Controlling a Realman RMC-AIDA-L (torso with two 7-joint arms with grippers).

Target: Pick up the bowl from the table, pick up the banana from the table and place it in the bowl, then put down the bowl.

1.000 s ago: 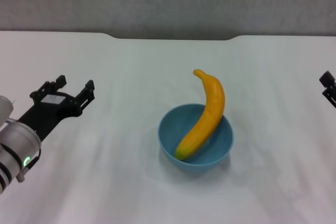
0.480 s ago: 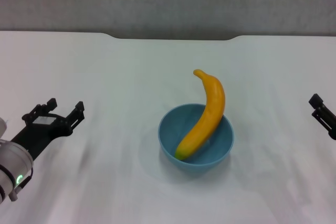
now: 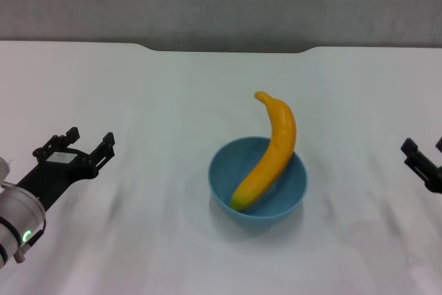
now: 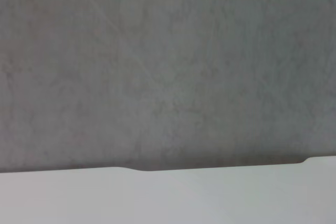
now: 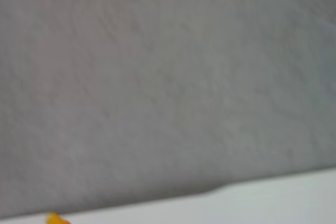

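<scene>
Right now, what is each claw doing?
Left claw: open, empty, above the table's left side.
Right claw: open, empty, at the right edge.

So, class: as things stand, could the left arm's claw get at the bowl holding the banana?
Probably yes. The left claw hangs open off to the bowl's left, and only bare table lies between them. The banana leans over the far rim, away from that side.
</scene>
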